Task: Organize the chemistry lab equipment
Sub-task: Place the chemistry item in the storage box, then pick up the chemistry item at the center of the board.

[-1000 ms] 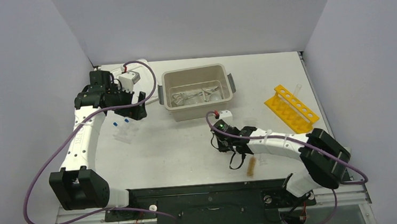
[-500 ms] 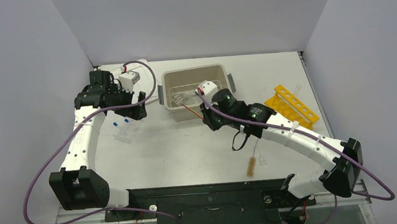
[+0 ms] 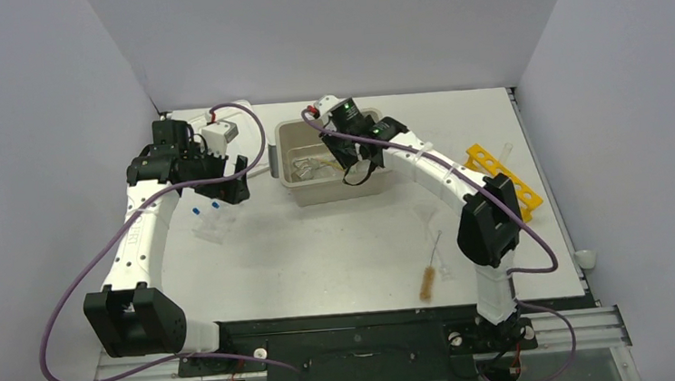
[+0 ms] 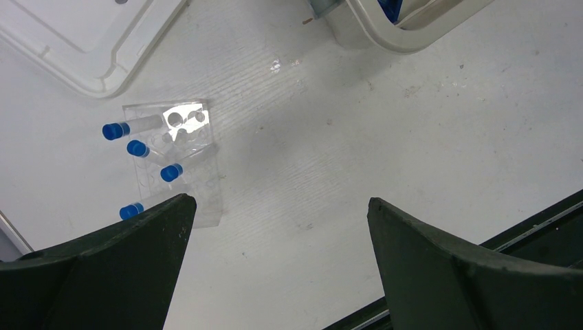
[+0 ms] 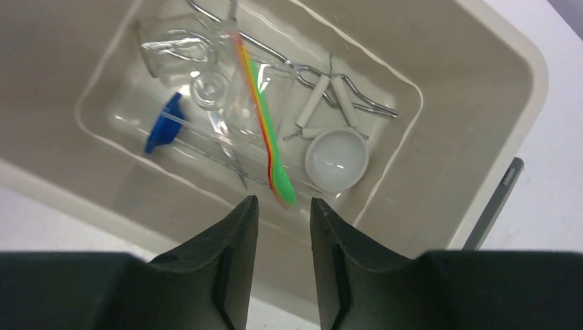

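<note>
My right gripper (image 3: 350, 158) hangs over the beige tub (image 3: 292, 126), its jaws a little apart and empty (image 5: 283, 201). Below it in the tub (image 5: 467, 103) lie the green-and-red spatula (image 5: 265, 130), clear glass beakers (image 5: 172, 55), metal tongs (image 5: 330, 89), a blue piece (image 5: 163, 127) and a white dish (image 5: 337, 159). My left gripper (image 3: 229, 185) is open and empty (image 4: 278, 199) above the table, beside a clear rack with blue-capped tubes (image 4: 148, 148), which also shows in the top view (image 3: 206, 210). The brown-bristled brush (image 3: 428, 279) lies near the front edge.
A yellow tube rack (image 3: 506, 177) stands at the right. The tub's white lid (image 4: 89, 34) lies left of the tub. A small clear vial (image 3: 447, 271) sits beside the brush. Grey walls close in the table on three sides.
My right arm swung from the table near the brush up over the tub, carrying the spatula; the spatula now lies in the tub and the jaws are parted. The left arm has not moved.
</note>
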`<control>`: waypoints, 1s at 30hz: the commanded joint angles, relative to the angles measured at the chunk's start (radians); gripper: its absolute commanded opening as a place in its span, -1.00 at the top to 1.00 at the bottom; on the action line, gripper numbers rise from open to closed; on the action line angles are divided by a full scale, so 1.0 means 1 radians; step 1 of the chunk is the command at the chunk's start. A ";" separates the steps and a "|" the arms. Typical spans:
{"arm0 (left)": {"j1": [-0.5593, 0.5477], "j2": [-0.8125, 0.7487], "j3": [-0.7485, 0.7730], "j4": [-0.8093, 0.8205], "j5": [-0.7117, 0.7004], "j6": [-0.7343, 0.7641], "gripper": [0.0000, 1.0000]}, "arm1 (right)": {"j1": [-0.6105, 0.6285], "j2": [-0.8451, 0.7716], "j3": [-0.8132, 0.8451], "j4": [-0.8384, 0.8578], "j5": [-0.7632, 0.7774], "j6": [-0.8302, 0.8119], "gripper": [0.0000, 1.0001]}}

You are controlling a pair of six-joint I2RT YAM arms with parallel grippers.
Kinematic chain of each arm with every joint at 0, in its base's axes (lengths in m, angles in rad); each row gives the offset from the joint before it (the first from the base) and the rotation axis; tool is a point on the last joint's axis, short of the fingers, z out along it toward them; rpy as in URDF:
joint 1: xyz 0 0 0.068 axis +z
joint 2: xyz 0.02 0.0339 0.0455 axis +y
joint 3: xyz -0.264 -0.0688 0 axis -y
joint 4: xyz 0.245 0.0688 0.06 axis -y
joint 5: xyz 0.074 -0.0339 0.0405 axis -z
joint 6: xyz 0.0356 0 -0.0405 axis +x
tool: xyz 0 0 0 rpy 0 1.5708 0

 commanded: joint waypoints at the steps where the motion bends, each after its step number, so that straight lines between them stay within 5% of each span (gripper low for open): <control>1: 0.006 -0.015 0.026 0.016 0.021 0.002 -0.93 | 0.003 -0.001 0.060 -0.001 0.134 0.005 0.19; 6: 0.007 -0.013 0.029 0.016 0.022 0.005 -0.93 | -0.005 -0.142 -0.066 0.094 0.215 0.106 -0.21; 19: 0.006 -0.020 -0.002 0.036 0.037 0.000 -0.93 | -0.092 -0.550 -0.676 0.094 0.400 0.460 -0.36; 30: 0.007 -0.012 -0.002 0.034 0.047 -0.003 -0.93 | -0.161 -0.542 -0.954 0.220 0.341 0.550 -0.40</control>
